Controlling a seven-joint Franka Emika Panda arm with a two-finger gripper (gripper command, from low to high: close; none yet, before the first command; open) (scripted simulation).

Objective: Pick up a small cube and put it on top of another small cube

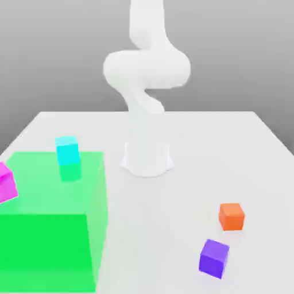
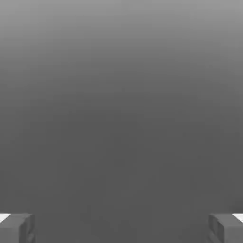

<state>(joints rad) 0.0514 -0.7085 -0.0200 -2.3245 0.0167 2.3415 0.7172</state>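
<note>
Four small cubes show in the exterior view. An orange cube (image 1: 231,216) and a purple cube (image 1: 214,258) lie on the white table at the exterior view's right, near the front. A cyan cube (image 1: 67,150) sits on top of the big green block, and a magenta cube (image 1: 6,184) rests at that block's left edge. In the hand view my gripper (image 2: 121,228) is open, its two grey fingertips (image 2: 16,228) wide apart with nothing but grey background between them. The white arm (image 1: 146,69) rises from its base at the table's middle and runs up out of the picture.
A large translucent green block (image 1: 51,229) fills the exterior view's front left of the table (image 1: 172,229). The arm's round base (image 1: 147,161) stands mid-table. Bare white table lies between the green block and the two cubes on the right.
</note>
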